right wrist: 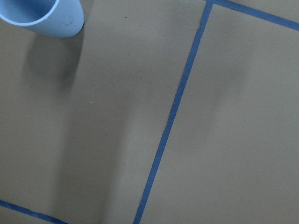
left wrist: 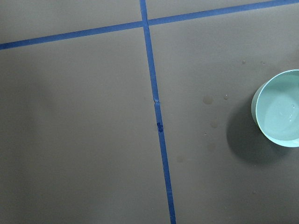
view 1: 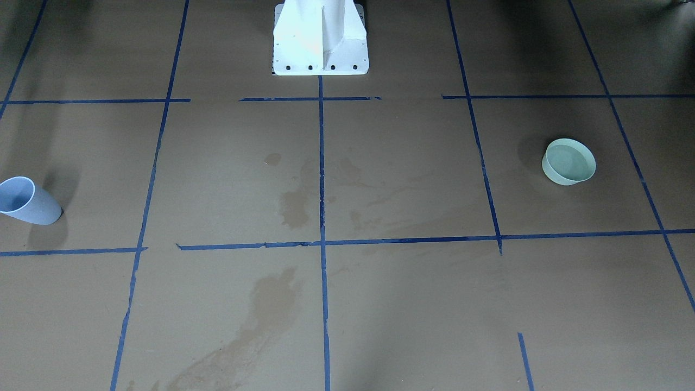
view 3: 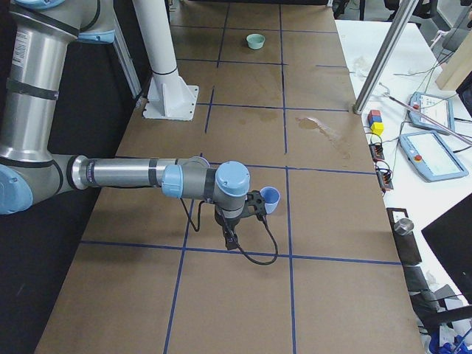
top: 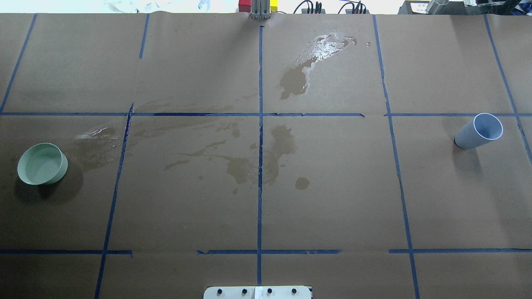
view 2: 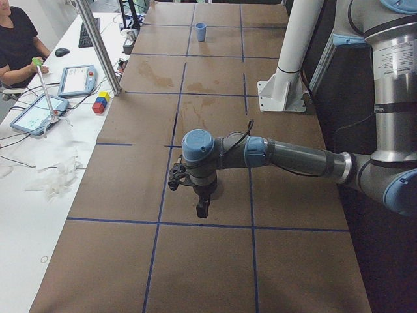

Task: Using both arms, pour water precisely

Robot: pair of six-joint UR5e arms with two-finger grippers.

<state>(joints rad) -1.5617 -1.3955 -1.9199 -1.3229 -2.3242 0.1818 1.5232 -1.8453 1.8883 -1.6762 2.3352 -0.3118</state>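
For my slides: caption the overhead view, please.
A green bowl at left, a blue cup at right, wet stains on the taped brown table between them.

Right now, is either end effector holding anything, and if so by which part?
Nothing is held: the green bowl and the blue cup both stand free on the table, untouched.

Light falls from above, flat and rather dim on the brown table [top: 332,199]. In the overhead view the far edge burns out to white, and glare flares off the wet patch [top: 328,43] far of centre. The bowl [top: 41,164] throws a soft dark shadow toward the near side, and so does the cup [top: 478,131]. From the front, the pedestal [view 1: 320,38] is washed out and the far corners go dark. The left wrist view is sharp, with a faint shimmer on the water [left wrist: 282,112]. The right wrist view shows broad, blurry shadows.
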